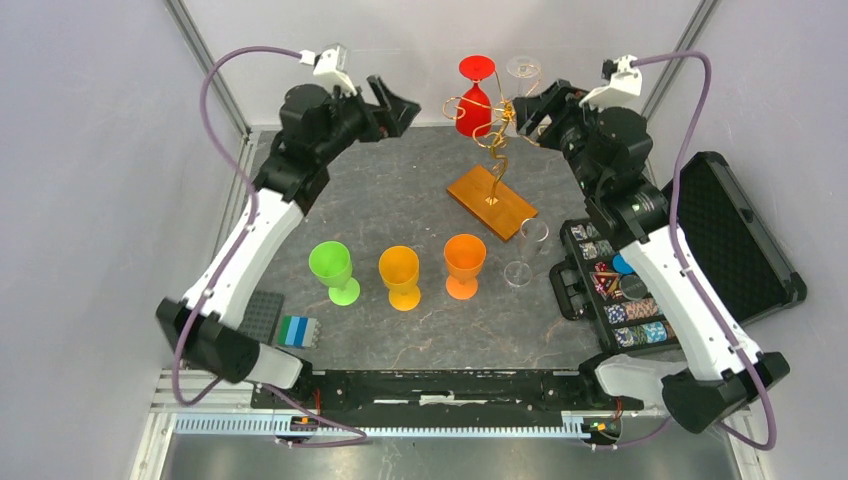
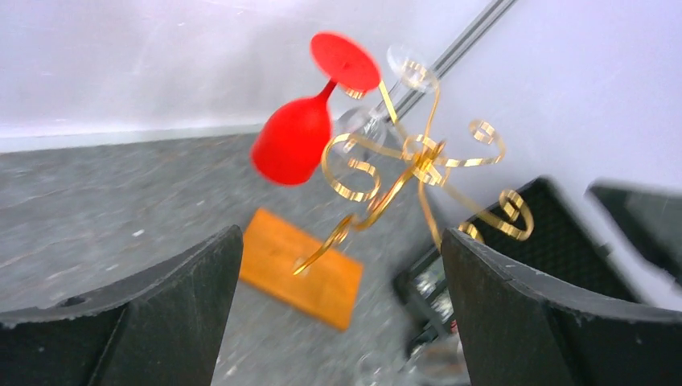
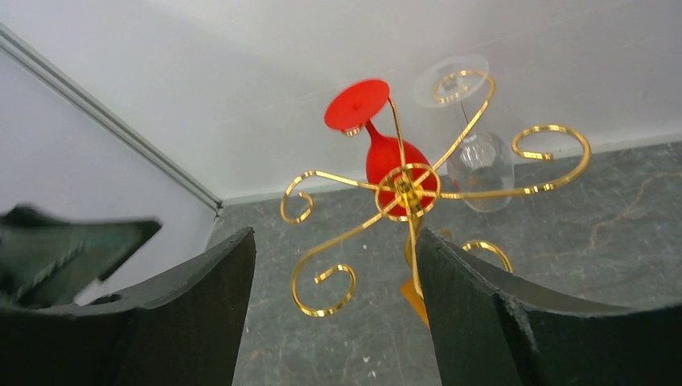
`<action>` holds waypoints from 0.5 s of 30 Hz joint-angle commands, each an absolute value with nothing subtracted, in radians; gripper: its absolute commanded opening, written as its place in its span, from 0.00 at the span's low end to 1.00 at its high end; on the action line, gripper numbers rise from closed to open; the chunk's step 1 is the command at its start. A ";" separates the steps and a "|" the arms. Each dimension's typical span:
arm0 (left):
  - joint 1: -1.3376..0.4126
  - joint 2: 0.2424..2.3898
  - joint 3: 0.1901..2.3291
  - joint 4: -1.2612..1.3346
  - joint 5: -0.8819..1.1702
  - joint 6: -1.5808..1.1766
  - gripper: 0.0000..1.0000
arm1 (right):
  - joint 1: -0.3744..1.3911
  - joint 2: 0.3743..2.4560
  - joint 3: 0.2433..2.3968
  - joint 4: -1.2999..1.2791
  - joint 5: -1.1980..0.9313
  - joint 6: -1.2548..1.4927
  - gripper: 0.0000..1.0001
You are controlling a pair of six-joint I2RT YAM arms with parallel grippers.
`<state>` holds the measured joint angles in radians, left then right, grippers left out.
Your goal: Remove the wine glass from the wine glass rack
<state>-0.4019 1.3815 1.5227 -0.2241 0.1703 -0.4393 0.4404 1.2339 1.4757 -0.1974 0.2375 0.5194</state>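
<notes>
A wine glass rack (image 1: 497, 150) of thin gold wire stands toward the back of a dark, stone-patterned surface (image 1: 400, 200). Its twisted stem rises from a flat amber-orange base (image 1: 491, 200), and its curled arms spread out at the top. Two glasses hang upside down from those arms, feet uppermost: a red wine glass (image 1: 474, 108) on the rack's far left side, and a clear wine glass (image 1: 523, 68) just beside it to the right.

The right jaws hover close to the top of the rack from the right, spread wide and holding nothing. In the right wrist view the spiral arms show in the gap between them; whether they touch the wire cannot be told. The left jaws are raised off the surface to the left of the rack, apart from it, also wide open and empty.

Nearer the arm bases, a row stands upright: a green goblet (image 1: 332, 268), an orange goblet (image 1: 400, 272), a second orange goblet (image 1: 464, 262), and a clear glass (image 1: 525, 250) near the base's corner. An open black case (image 1: 735, 235) sits at the right edge, with small colourful items in its tray. A gray block (image 1: 262, 315) and a blue-and-green block (image 1: 297, 330) lie at the near left.
</notes>
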 commanded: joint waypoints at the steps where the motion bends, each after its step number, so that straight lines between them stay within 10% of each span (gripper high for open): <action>1: -0.406 1.551 1.656 0.045 0.246 -0.747 0.95 | 0.423 1.122 1.382 -0.161 0.153 0.532 0.77; 5: -0.406 1.765 1.836 0.071 0.269 -0.924 0.74 | 0.420 1.019 1.282 -0.161 0.127 0.537 0.77; 15: -0.405 2.120 2.197 0.014 0.341 -1.086 0.68 | 0.420 0.800 1.106 -0.196 0.118 0.591 0.78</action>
<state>-0.4015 2.0666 2.0872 -0.0208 0.2935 -0.9684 0.4232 0.8349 1.1439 -0.2115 0.1364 0.5632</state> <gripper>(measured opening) 0.688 0.774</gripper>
